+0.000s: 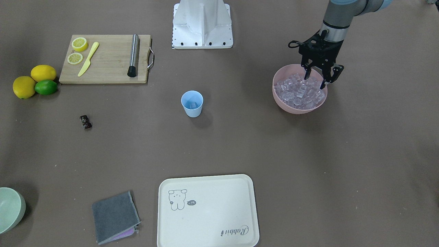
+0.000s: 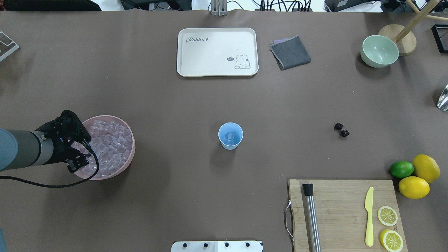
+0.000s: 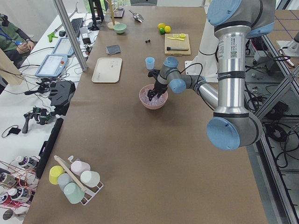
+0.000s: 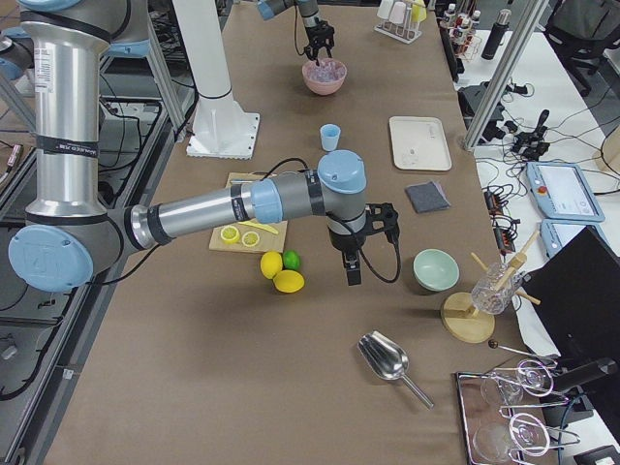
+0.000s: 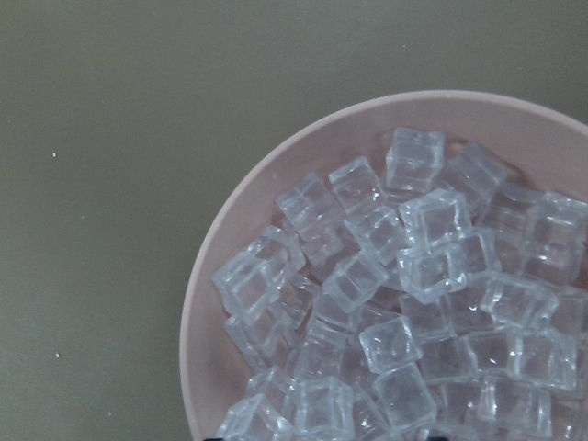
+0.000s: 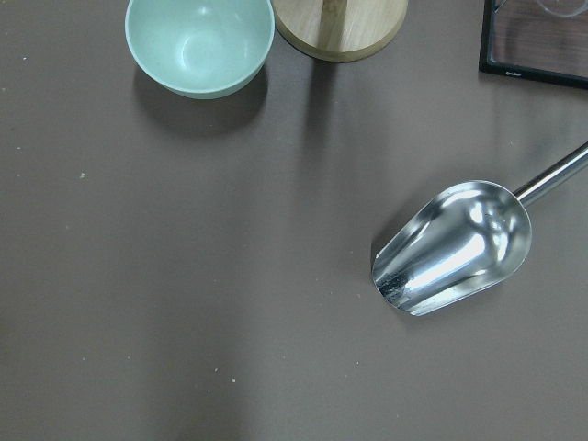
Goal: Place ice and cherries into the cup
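Observation:
The light blue cup (image 1: 192,110) stands mid-table and also shows in the overhead view (image 2: 221,135), with what looks like one clear cube inside. The ice (image 1: 299,93) fills a pink bowl (image 1: 291,108), seen close in the left wrist view (image 5: 395,303). My left gripper (image 1: 315,81) is open, its fingertips just above the ice at the bowl's robot side. The two dark cherries (image 1: 85,122) lie together on the table, also seen overhead (image 2: 341,130). My right gripper (image 4: 351,266) hangs over the table near the lemons; I cannot tell whether it is open or shut.
A cutting board (image 1: 106,58) holds lemon slices, a yellow knife and a metal muddler. Two lemons and a lime (image 1: 45,87) lie beside it. A cream tray (image 1: 205,219), a grey cloth (image 1: 115,216) and a pale green bowl (image 1: 10,209) sit at the far side. A metal scoop (image 6: 459,243) lies below the right wrist.

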Robot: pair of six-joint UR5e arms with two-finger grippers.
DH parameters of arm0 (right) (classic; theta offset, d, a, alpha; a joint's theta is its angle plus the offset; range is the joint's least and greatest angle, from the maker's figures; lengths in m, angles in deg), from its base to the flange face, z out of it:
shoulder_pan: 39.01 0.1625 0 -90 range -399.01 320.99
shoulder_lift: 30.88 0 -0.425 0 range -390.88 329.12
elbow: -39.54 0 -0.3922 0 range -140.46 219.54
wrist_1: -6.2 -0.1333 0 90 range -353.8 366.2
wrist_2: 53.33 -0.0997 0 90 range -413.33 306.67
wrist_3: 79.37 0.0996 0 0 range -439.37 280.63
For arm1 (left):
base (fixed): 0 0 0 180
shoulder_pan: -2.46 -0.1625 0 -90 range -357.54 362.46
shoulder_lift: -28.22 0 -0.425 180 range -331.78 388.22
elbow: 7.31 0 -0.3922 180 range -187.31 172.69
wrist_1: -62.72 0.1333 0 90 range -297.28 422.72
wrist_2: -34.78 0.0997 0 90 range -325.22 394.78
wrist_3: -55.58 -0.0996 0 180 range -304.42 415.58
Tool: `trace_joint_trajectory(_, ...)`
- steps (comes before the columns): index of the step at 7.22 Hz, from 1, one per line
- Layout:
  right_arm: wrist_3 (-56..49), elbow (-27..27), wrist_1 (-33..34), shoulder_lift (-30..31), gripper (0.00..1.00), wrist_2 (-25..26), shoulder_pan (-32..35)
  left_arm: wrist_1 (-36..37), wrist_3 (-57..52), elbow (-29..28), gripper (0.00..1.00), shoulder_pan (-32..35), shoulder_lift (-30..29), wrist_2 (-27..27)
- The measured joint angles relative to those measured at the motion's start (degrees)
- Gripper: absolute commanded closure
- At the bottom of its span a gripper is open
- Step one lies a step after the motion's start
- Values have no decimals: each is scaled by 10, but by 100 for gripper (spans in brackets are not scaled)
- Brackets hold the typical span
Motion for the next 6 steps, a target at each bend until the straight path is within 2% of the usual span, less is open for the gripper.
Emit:
trace_joint_trajectory(3,-1,1,0,1,0,0,0,1,-2,4,34,-15,16,-2)
trace_joint_trajectory(6,-2,2,0,2,0,0,0,1,-19,6,34,-1,18,-7)
